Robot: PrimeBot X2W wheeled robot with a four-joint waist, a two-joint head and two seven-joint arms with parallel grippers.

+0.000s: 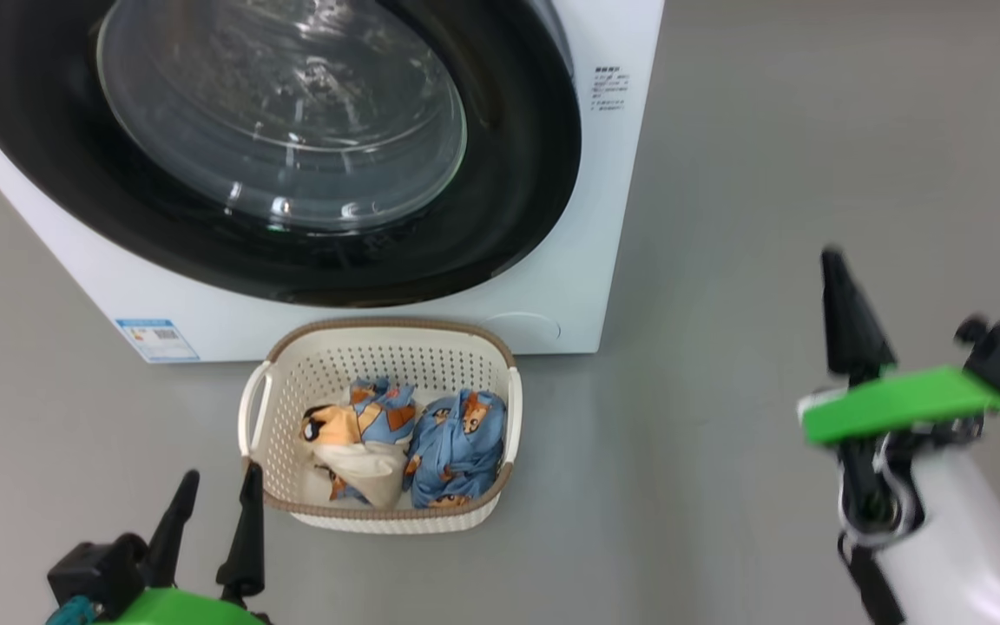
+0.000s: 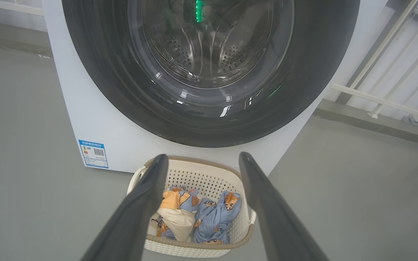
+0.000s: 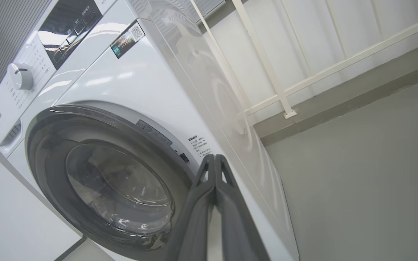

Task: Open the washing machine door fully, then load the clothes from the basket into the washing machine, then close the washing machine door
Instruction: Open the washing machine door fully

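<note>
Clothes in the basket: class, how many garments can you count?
2. The patched garment lies on the left of the basket, the blue garment on the right, touching it. More may hide underneath.

Gloss and cloth
Glossy black, clear-glass washing machine door (image 1: 292, 121); perforated plastic basket (image 1: 378, 365); crumpled cloth clothes (image 1: 457, 447); matt floor (image 1: 769, 174).

Ajar door (image 1: 522, 174) across w/m (image 1: 569, 291) front

One washing machine (image 1: 571, 286), one door (image 1: 535, 156), one basket (image 1: 387, 325), two bundles of clothes (image 1: 457, 447), one left claw (image 1: 222, 473), one right claw (image 3: 214, 157)
</note>
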